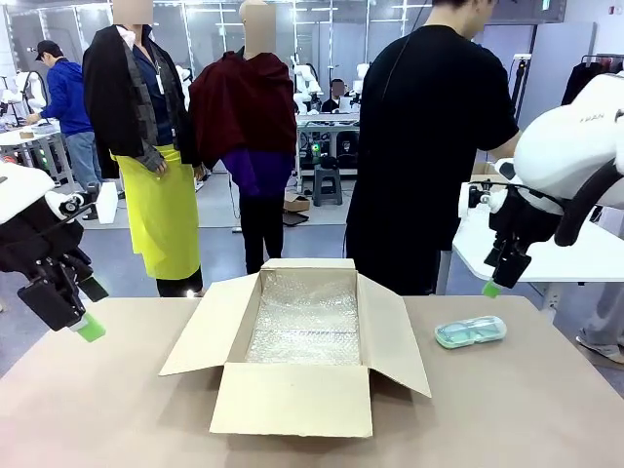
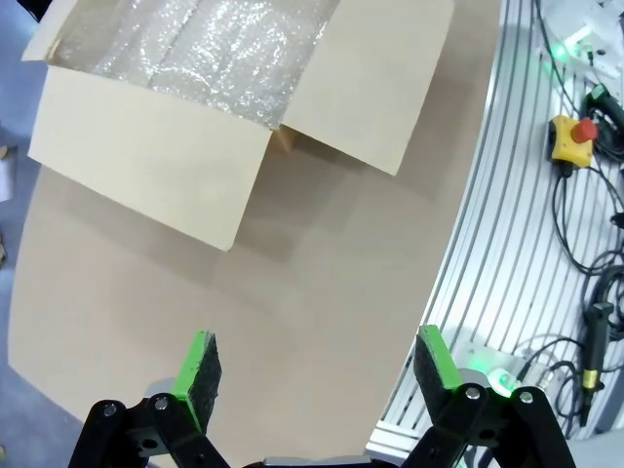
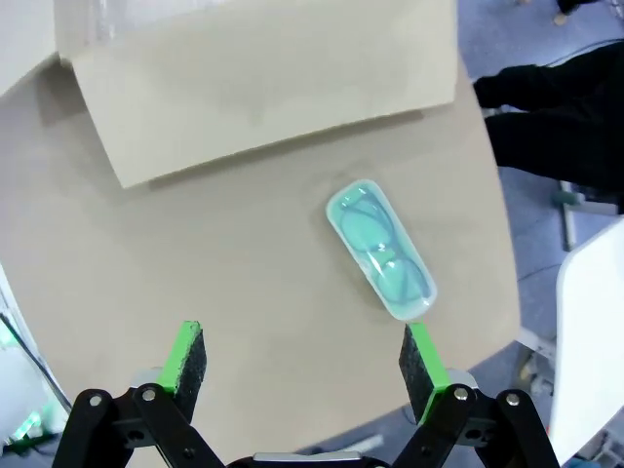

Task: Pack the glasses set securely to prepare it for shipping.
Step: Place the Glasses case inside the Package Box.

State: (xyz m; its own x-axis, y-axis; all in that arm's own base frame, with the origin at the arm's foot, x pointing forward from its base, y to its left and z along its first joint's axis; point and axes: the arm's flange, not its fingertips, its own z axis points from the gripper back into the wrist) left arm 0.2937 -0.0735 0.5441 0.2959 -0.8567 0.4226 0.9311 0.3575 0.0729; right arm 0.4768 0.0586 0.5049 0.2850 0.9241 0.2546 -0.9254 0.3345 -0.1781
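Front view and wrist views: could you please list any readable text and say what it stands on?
Right arm's white casing: faint grey lettering, too small to read.
Cardboard box: no print visible.
Glasses in translucent mint-green case: no label legible.

Place: robotics lab, open-plan test floor.
Rig: white robot arm [image 1: 575, 146] over a plain brown tabletop [image 1: 507, 409]. A silver slotted aluminium frame [image 2: 507, 195] runs along the tabletop's edge.
Safety: yellow emergency-stop box with red button [image 2: 570, 136] sits on that frame.
Wiring: loose black cables [image 2: 585, 244] lie over the frame, and a small green status light [image 2: 561, 47] is lit.
Room: glass partition walls [image 1: 205, 29] at the back, grey floor [image 1: 224, 244], white worktable [image 1: 575, 268] on the right.
People: person in blue jacket and dark cap [image 1: 66, 97] at a bench far left. Person in black top [image 1: 429, 146] stands at the table's far side.
Props: dark garments on a rail [image 1: 590, 83], top right.
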